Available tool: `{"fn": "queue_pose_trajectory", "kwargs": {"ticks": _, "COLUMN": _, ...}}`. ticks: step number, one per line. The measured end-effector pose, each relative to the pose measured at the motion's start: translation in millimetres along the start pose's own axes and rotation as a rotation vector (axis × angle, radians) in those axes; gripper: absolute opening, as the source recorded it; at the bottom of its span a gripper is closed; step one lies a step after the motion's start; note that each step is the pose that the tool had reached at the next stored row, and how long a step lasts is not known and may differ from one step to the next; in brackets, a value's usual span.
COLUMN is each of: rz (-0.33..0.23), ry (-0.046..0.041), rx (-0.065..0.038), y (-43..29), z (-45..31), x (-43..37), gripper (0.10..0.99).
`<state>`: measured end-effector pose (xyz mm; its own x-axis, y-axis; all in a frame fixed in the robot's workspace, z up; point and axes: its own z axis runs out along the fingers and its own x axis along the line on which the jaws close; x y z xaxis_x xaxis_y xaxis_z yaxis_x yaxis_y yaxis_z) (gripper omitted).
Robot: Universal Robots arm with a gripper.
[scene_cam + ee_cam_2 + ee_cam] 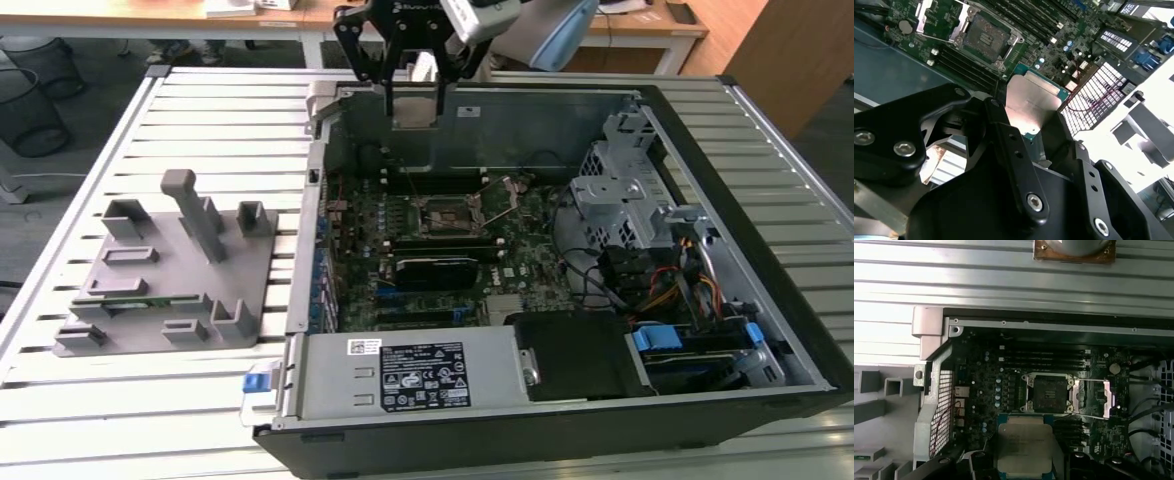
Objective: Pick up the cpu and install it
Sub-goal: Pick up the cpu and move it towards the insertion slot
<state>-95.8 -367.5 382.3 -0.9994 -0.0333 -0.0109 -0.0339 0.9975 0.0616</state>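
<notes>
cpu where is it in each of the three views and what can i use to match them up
Exterior view: the cpu hangs in the gripper in front of the case's far wall.
Second wrist view: the cpu sits between the black fingers.
First wrist view: the cpu is close beside the socket.
Shared landmark: the open socket on the motherboard.

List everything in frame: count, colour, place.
cpu: one, silver-grey, between the end effector's fingers, above the case
socket: one, black frame, open and empty, mid-motherboard
motherboard: one, green, on the case floor
computer case: one, black, open, on the table
power supply: one, grey, inside the case's near edge
parts fixture: one, grey, on the table, at the exterior view's left of the case
table: one, pale, slatted
end effector: one, black, shut on the cpu
</notes>
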Motion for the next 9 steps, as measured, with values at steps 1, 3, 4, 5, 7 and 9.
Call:
{"fn": "queue_pose_trajectory", "kwargs": {"ticks": 1, "rz": 0.000, "ry": 0.0000, "rx": 0.000, "y": 0.7, "z": 0.2, "x": -2.3, "gripper": 0.525}}
{"fn": "queue_pose_trajectory", "kwargs": {"ticks": 3, "rz": 0.000, "ry": 0.0000, "rx": 0.000, "y": 1.8, "z": 0.7, "x": -7.2, "gripper": 0.525}}
{"fn": "queue_pose_trajectory", "kwargs": {"ticks": 4, "rz": 0.000, "ry": 0.0000, "rx": 0.000, "y": 2.2, "z": 0.9, "x": -10.0, "gripper": 0.525}}
{"fn": "queue_pose_trajectory", "kwargs": {"ticks": 5, "rz": 0.000, "ry": 0.0001, "rx": 0.000, "y": 2.6, "z": 1.1, "x": -12.5, "gripper": 0.525}}
{"fn": "queue_pose_trajectory", "kwargs": {"ticks": 7, "rz": 0.000, "ry": 0.0000, "rx": 0.000, "y": 3.1, "z": 1.5, "x": -17.7, "gripper": 0.525}}
{"fn": "queue_pose_trajectory", "kwargs": {"ticks": 9, "rz": 0.000, "ry": 0.0000, "rx": 0.000, "y": 3.8, "z": 1.8, "x": -22.8, "gripper": 0.525}}
